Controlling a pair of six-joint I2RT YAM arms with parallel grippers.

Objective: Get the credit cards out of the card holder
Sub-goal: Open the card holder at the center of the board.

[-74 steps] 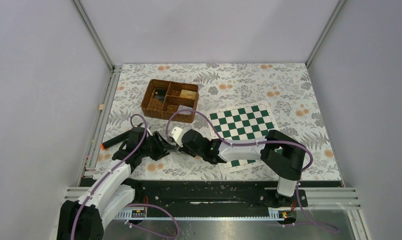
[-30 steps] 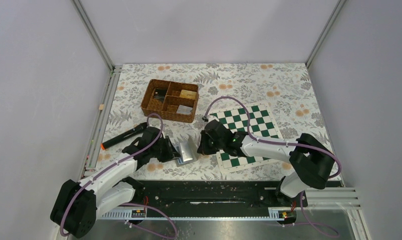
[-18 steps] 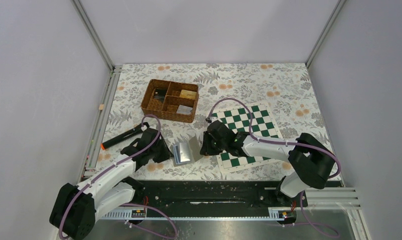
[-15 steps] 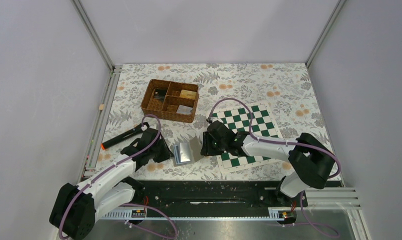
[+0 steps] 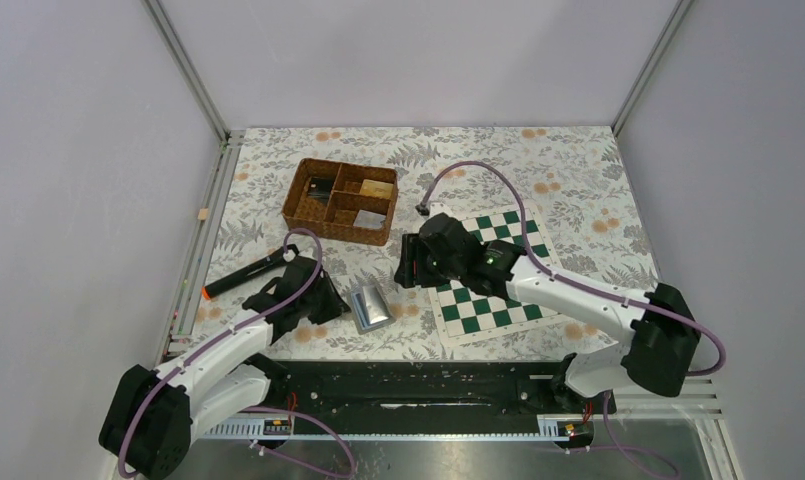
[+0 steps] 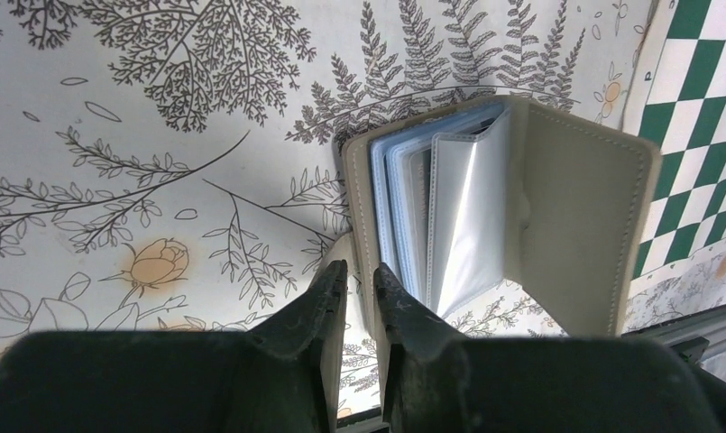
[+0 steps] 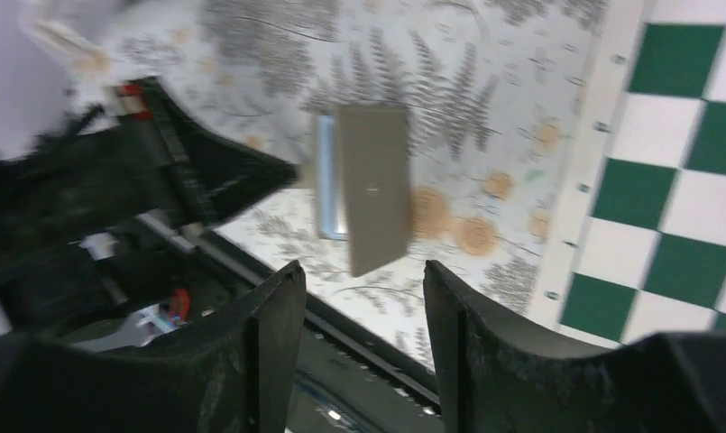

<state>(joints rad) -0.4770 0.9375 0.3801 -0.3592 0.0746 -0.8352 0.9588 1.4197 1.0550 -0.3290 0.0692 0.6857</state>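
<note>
The card holder lies half open on the floral cloth, grey outside, with light blue and clear sleeves fanned out inside. My left gripper is shut on the edge of its left cover; the right cover stands up loose. No credit cards can be made out in the sleeves. My right gripper hangs open above and to the right of the holder, nothing between its fingers. In the right wrist view the holder sits ahead of the open gripper, apart from it.
A brown wicker basket with compartments stands behind the holder. A green and white chessboard mat lies to the right, under the right arm. A black marker with an orange tip lies at the left. The table's front rail is close.
My right gripper has opened and drawn back up and away from the holder, toward the chessboard. The holder has swung partly closed. My left gripper keeps its hold in the same place.
</note>
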